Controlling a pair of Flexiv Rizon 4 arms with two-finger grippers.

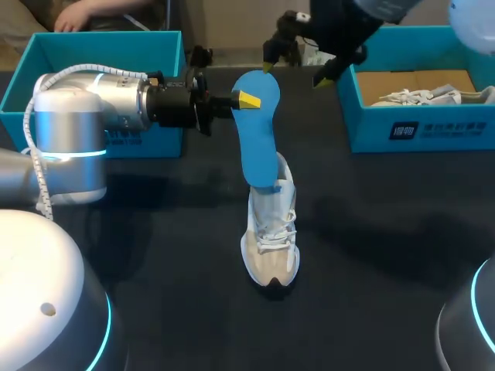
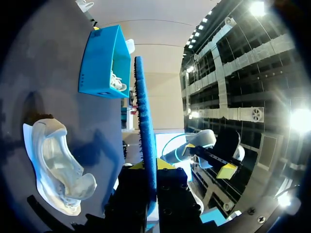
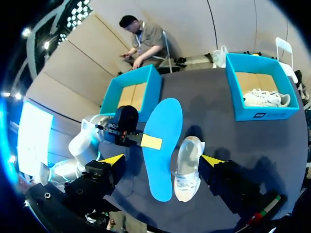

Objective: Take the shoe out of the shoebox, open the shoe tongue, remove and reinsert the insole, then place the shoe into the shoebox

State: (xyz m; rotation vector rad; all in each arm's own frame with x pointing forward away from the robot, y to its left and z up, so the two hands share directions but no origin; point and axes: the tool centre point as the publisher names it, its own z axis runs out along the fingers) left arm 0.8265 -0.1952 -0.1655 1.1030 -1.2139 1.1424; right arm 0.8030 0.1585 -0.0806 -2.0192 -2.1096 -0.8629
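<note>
Your left pincer (image 1: 249,100) is clamped on the flat blue foam insole (image 1: 259,135), whose lower end meets the white laced sneaker (image 1: 271,239) at the middle of the surface. Your right pincer (image 1: 294,73) hangs spread and empty. I think you should keep the insole aligned with the sneaker's opening.
</note>
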